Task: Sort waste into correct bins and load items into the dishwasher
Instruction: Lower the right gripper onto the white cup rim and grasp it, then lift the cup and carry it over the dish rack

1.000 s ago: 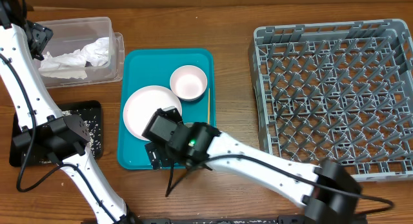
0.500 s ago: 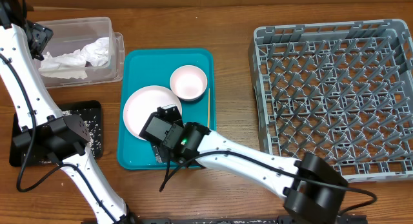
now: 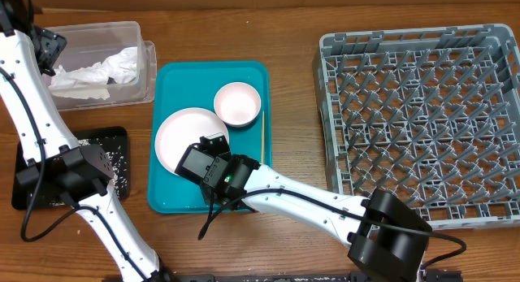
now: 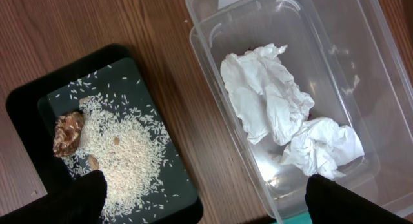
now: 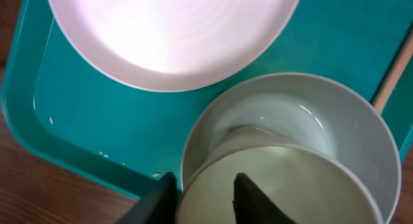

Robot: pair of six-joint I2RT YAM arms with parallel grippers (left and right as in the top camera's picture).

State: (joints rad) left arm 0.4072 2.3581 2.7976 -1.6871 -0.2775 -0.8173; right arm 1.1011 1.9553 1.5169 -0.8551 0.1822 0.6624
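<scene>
White nested bowls sit on the teal tray, just beside the plate. Right gripper is partly closed astride their rim; can't tell if it's biting. Seat the pinch deep, then lift straight up, clear of the plate.

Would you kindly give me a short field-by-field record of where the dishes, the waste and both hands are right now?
Left hand: open, holding nothing, above the bins
Right hand: fingers straddling the rim of a pale round bowl on the large teal tray; grip unconfirmed
Clear plastic tub: crumpled white napkins
Black rectangular tray: loose white rice, brown bits
Also on the teal tray: white round plate, small white bowl, thin wooden chopstick
Grey dish rack: no dishes seen
</scene>
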